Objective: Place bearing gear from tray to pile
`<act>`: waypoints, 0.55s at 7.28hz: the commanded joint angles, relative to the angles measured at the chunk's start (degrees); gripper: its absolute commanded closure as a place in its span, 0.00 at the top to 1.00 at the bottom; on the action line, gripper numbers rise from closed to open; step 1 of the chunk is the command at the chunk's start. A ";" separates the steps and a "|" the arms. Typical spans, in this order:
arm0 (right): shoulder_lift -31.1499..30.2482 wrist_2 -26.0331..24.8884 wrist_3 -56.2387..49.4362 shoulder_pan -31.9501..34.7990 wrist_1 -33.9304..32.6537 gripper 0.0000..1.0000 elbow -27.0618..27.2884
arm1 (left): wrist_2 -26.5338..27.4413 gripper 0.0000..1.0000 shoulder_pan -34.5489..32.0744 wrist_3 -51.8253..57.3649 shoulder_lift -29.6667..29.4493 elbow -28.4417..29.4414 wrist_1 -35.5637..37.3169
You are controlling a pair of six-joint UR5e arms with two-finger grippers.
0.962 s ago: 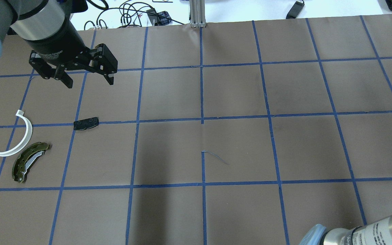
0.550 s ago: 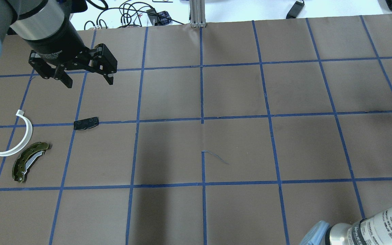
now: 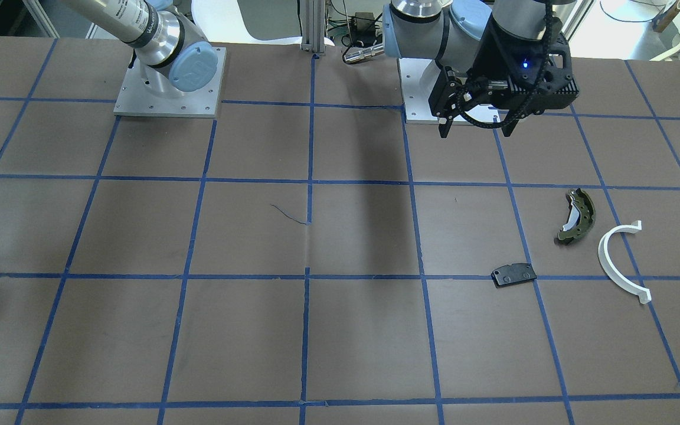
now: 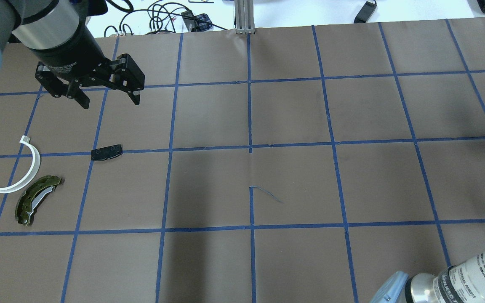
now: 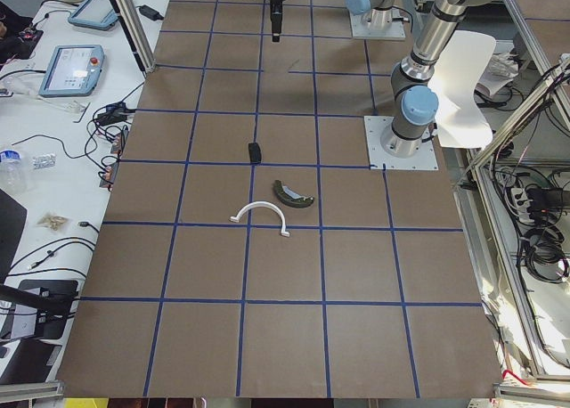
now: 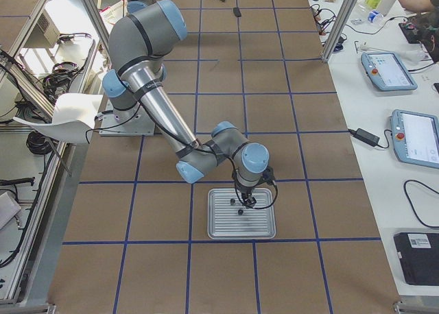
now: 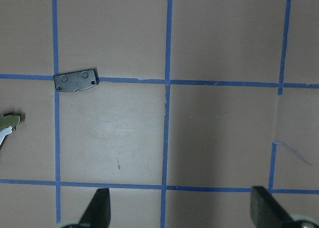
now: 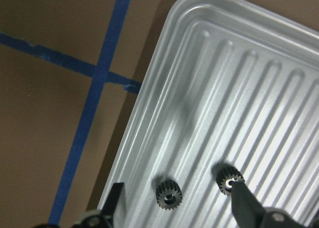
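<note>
Tray [image 8: 239, 73] holds two small gears [image 8: 168, 194]; right fingers [image 8: 246, 205] spread over it, left fingers [image 7: 98, 208] spread too.

Faint white lettering ending in "Gripper" marks the black body of the left gripper [image 4: 111, 103]. The right arm's silver tube [image 4: 476, 271] carries a QR-code label, its print blurred.

table [image 4: 293, 176]: brown, blue tape grid [image 4: 250, 147] | side bench [image 5: 67, 190]: white, cluttered

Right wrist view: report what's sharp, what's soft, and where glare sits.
Right wrist view: tray ridges glare white toward the right; both gears fairly sharp; the fingers at the bottom edge blur. Overhead view: a soft dark shadow band crosses the table.
</note>
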 commanded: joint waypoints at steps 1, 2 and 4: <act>0.87 -3.05 0.35 -0.01 0.18 0.52 0.14 | 0.09 1.00 0.00 -0.05 0.00 0.00 0.00; 0.96 -3.24 0.44 -0.01 0.18 0.50 0.14 | 0.09 1.00 0.00 0.04 0.00 0.00 0.00; 2.10 -3.25 0.44 -0.10 0.10 0.50 0.22 | 0.09 1.00 0.09 0.04 0.00 0.00 0.00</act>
